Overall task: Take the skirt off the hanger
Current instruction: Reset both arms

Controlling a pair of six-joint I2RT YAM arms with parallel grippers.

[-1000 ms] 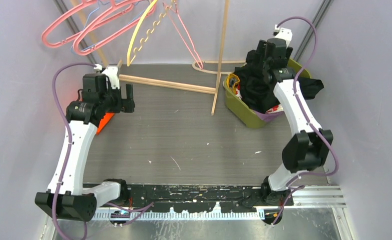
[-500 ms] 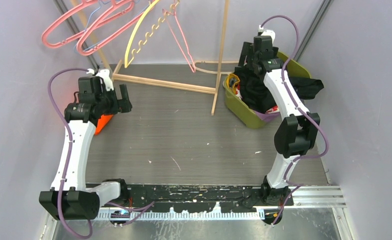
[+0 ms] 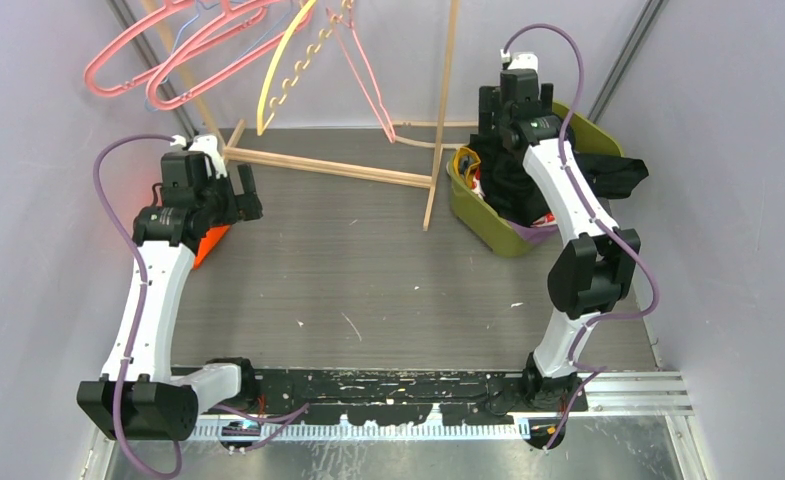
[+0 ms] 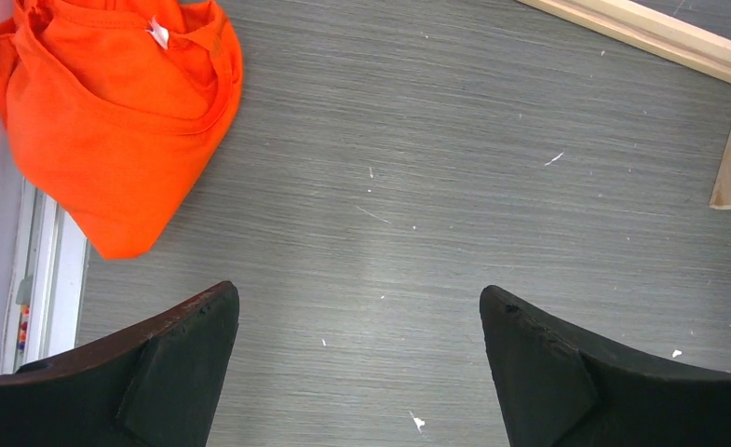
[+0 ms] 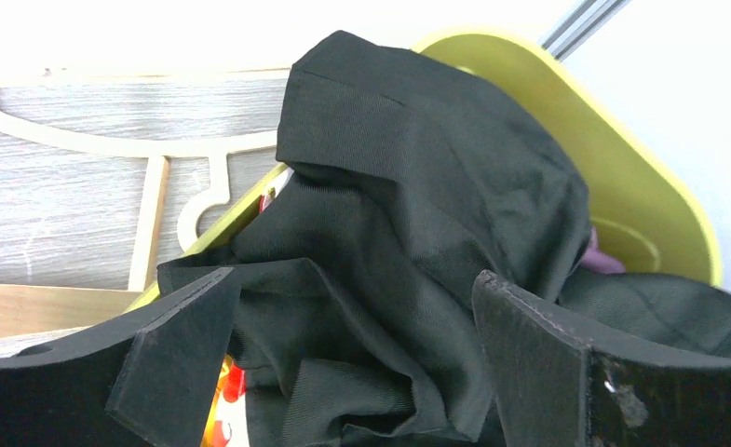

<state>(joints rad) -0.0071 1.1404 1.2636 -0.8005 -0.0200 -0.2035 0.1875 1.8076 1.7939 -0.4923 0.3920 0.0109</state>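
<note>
A black skirt (image 3: 513,185) lies crumpled in the green bin (image 3: 488,230) at the back right, one fold draped over its right rim. In the right wrist view the skirt (image 5: 408,186) fills the space below my right gripper (image 5: 354,279), which is open, with no cloth between the fingers. From above, the right gripper (image 3: 508,100) hangs over the bin's far side. A wooden hanger (image 5: 110,140) lies bare on the table behind the bin. My left gripper (image 4: 357,291) is open above bare table, also seen at the left (image 3: 240,190).
An orange garment (image 4: 110,121) lies at the table's left edge, by the left gripper. A wooden rack (image 3: 328,168) crosses the back, with pink hangers (image 3: 168,50) and a yellow hanger (image 3: 283,60) on it. The bin (image 5: 566,121) also holds colourful items.
The right gripper has finished opening and has drawn back toward the far left of the bin, leaving the skirt inside. The left arm shifted slightly left and back.
</note>
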